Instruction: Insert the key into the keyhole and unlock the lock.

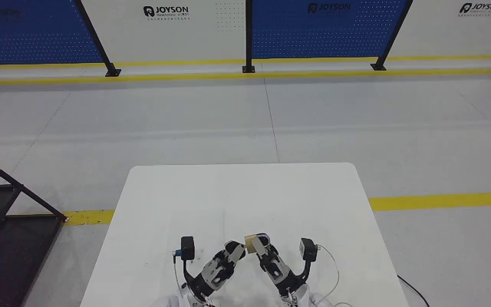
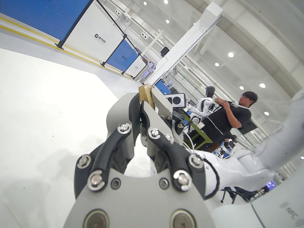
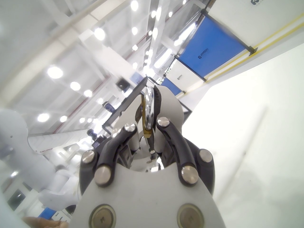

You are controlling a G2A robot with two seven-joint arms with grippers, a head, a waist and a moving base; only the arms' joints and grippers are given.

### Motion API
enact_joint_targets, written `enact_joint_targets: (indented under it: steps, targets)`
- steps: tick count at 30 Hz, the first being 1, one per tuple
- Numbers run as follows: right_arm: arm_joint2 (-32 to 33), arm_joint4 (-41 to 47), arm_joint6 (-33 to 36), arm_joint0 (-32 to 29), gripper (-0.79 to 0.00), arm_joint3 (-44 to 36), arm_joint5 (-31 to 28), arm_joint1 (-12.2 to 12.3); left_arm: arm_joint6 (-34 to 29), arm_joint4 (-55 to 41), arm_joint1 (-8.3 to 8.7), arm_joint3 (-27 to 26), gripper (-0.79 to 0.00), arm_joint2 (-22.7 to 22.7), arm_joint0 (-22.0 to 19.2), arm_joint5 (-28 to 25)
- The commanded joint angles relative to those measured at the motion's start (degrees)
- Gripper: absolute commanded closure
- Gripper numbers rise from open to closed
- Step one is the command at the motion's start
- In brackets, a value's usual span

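A brass padlock [image 3: 145, 117] with a silver shackle [image 3: 149, 103] sits between the pads of my right gripper [image 3: 150, 105], which is shut on it. In the top view the padlock [image 1: 250, 244] is held just above the white table [image 1: 245, 199] near its front edge, at the tip of the right gripper [image 1: 259, 242]. My left gripper [image 1: 236, 249] is right beside it, tip to tip. In the left wrist view the left gripper [image 2: 142, 110] has its black pads pressed together, with the padlock [image 2: 144, 93] directly at its tips. No key shows; whether one sits between the pads is hidden.
The rest of the white table top [image 2: 47, 110] stretches away bare beyond both grippers. Blue and white fence panels [image 1: 322, 27] stand on the floor far behind. A black frame [image 1: 23, 199] stands off the table's left side.
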Motion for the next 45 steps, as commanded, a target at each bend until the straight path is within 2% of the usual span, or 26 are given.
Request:
enact_joint_targets:
  steps: [1,16,30,37,45]
  targets:
    - [0.1,0.0,0.1,-0.1,0.0,-0.1,0.0,0.0,0.6,1.7,0.04,0.1,0.0,-0.2,0.0,0.2]
    - [0.3,1.3,2.4,-0.3,0.0,-0.9,1.4,0.3,15.1,20.4,-0.29,0.4,0.0,0.4,0.8,9.2]
    - [0.3,1.9,3.2,-0.4,0.0,-1.2,1.7,0.5,30.1,38.3,-0.71,3.7,0.0,3.0,-0.3,24.4]
    - [0.0,2.3,3.9,-0.3,0.0,-1.0,1.7,0.6,34.7,42.4,-0.86,5.4,0.0,4.0,-1.3,29.6]
    - [-0.1,2.9,4.7,-0.2,0.0,-1.1,1.7,0.7,36.2,45.9,-0.98,6.7,0.0,4.7,-2.2,35.0]
